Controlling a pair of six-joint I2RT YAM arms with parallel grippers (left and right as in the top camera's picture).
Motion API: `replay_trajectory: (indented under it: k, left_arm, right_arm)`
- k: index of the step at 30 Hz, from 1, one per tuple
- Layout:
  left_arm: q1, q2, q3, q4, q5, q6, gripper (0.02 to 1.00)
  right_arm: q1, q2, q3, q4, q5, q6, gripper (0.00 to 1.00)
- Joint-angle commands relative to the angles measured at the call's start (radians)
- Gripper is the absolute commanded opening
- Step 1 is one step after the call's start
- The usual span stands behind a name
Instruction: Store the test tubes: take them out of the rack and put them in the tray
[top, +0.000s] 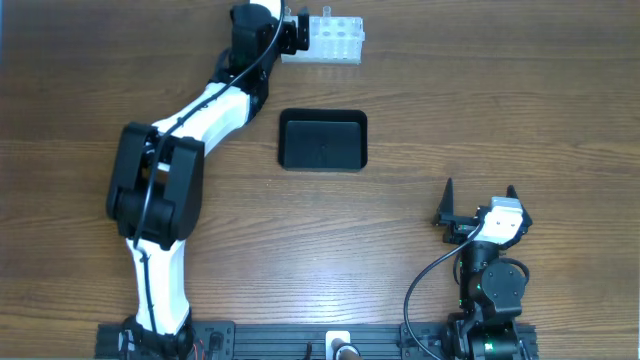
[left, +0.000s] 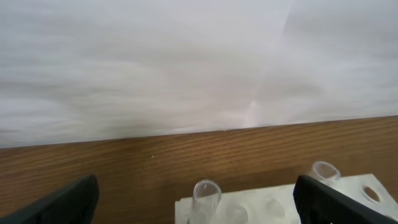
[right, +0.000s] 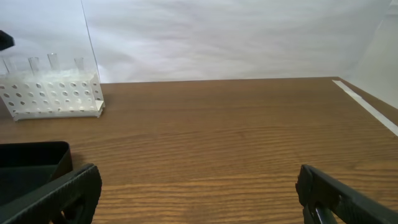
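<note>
Wooden table (top: 520, 100): left gripper (left: 198, 198), jaws open, hangs over the test-tube rack (top: 335, 38); right gripper (top: 480, 192), also open, sits apart from the black tray (top: 322, 158).

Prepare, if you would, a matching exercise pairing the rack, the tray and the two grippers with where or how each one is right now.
Things:
1. rack
2. tray
3. left gripper
4. right gripper

Descriptions:
A. black, empty, in the middle of the table
B. open, over bare wood near its arm's base
C. white, at the table's far edge
D. open, over the rack's test tubes

Pairs: 1-C, 2-A, 3-D, 4-B.
</note>
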Motion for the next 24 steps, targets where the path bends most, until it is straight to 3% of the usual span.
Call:
replay_trajectory:
  k: [1,10,17,24]
  left_arm:
    - [-0.002,0.087,0.072,0.002,-0.064,-0.036,0.998]
    - [-0.004,0.111,0.078,0.002,-0.063,-0.036,0.934]
    - [-0.011,0.111,0.078,-0.001,-0.063,-0.035,0.739]
    - [-0.019,0.111,0.078,0.000,-0.063,-0.032,0.643]
  right_arm:
    - [0.005,-0.004,-0.005,-0.004,0.006,-0.001,0.991]
    - [0.005,-0.003,-0.005,-0.004,0.006,-0.001,0.993]
    - [0.005,-0.004,-0.005,-0.004,0.006,-0.001,0.993]
    - [0.005,-0.004,-0.005,-0.004,0.006,-0.001,0.991]
